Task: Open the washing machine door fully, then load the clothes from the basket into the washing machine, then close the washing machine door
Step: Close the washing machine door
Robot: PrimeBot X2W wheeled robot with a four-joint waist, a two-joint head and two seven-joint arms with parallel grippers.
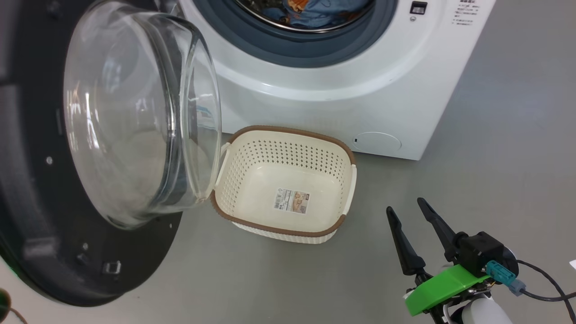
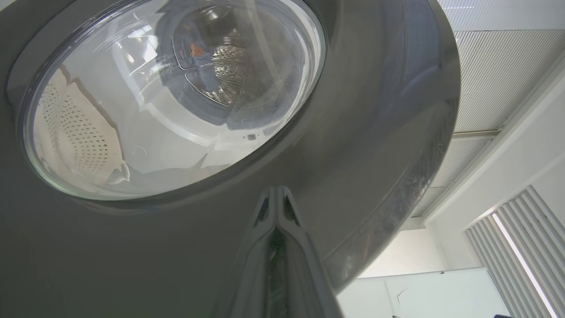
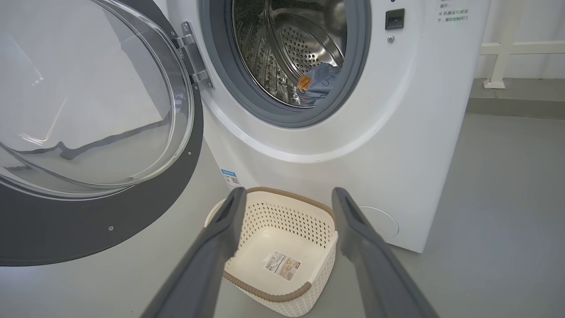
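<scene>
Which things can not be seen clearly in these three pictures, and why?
- Head view: the top edge cuts off the washing machine opening, so the amount of clothes is unknown.
- Left wrist view: the left gripper itself hides whether it touches the washing machine door.
- Right wrist view: the sticker in the basket is too small to read.

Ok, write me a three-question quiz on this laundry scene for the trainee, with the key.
1. Fill in: the right gripper has its fingers ___ (open or shut).
2. True or false: the basket holds no clothes.
3. The clothes lie: A, in the basket; B, inside the washing machine; C, between the right gripper's fingers.
Key: 1 open; 2 true; 3 B.
</scene>
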